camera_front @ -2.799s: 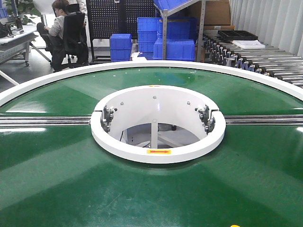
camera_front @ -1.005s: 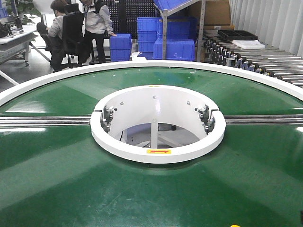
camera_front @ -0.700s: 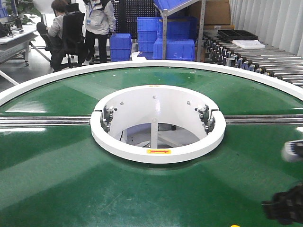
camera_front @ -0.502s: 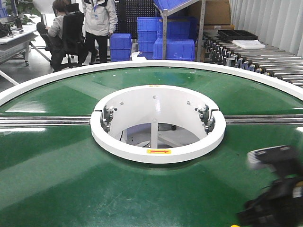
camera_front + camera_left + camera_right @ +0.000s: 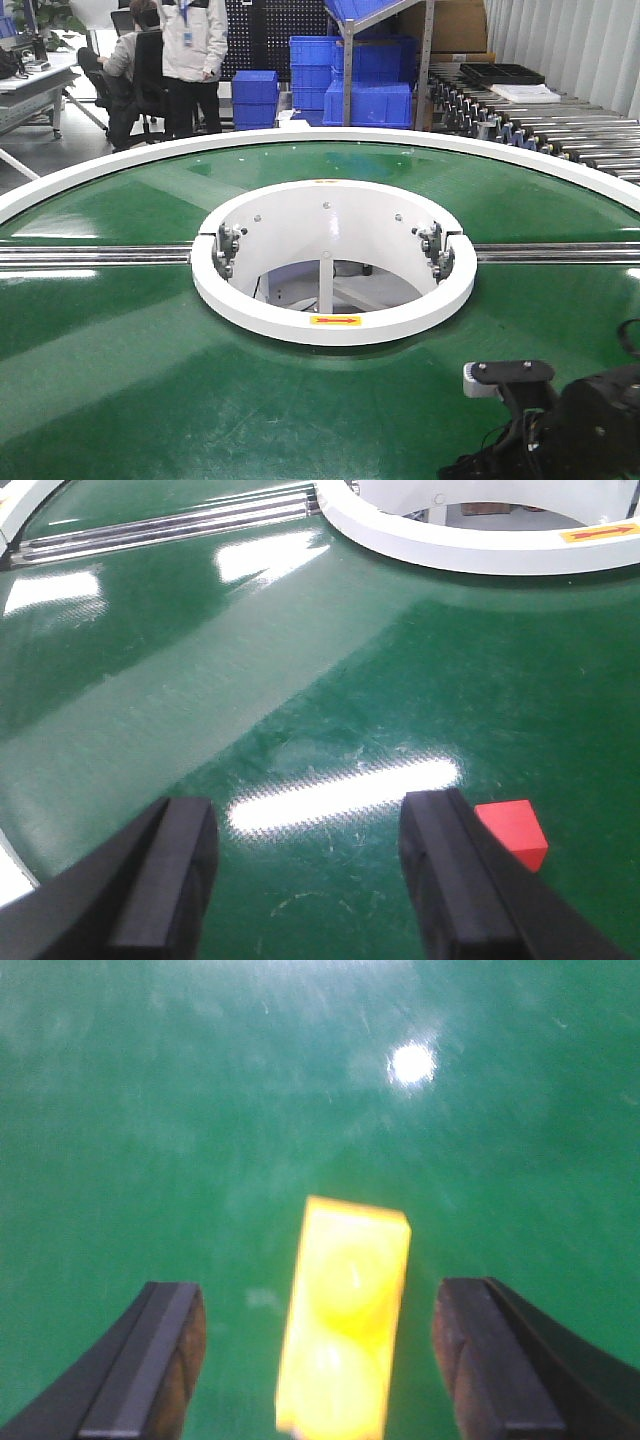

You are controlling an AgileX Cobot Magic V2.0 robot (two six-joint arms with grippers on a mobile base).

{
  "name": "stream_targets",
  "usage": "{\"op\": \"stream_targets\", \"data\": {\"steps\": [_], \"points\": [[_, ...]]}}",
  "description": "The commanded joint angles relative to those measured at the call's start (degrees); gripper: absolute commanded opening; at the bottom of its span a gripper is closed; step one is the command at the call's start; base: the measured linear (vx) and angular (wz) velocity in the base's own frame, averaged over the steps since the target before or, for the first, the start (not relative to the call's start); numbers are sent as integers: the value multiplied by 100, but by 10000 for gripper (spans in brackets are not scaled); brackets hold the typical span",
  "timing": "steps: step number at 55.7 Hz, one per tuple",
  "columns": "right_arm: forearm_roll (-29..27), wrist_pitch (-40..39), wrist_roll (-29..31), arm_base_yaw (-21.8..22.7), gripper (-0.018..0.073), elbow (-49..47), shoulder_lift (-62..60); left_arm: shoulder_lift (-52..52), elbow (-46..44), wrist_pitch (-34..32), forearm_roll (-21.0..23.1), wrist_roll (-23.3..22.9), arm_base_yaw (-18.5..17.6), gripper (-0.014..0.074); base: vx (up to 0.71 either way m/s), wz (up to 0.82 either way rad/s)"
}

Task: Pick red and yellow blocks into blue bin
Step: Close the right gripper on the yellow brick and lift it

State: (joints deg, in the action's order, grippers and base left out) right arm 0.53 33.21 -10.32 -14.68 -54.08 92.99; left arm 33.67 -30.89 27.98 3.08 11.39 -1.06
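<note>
Right gripper (image 5: 325,1365) hovers low, jaws spread wide either side of the bright yellow oblong block (image 5: 345,1330) on the glossy green table (image 5: 200,1110); left gripper (image 5: 308,880) jaws spread too, with nothing between them; the small red squarish block (image 5: 512,832) sits just beside one black finger (image 5: 450,870), outside the gap; white ring hub (image 5: 470,550) stands well beyond.

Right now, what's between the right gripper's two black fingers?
The yellow block, lying on the green belt, with a gap on each side inside the open right gripper. The right wrist view shows it.
</note>
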Motion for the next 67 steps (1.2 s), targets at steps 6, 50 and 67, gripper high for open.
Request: {"op": "stream_targets", "data": {"steps": [6,50,67], "points": [[90,151,-96,12,508,-533,324,27,-185,-401,43,-27,8,523,0,0],[355,685,218,12,-14,-834,250,27,-207,-394,43,-27,8,523,0,0],[413,-545,215,12,-9,-197,-2115,87,-334,-307,596,164,8,523,0,0]]}}
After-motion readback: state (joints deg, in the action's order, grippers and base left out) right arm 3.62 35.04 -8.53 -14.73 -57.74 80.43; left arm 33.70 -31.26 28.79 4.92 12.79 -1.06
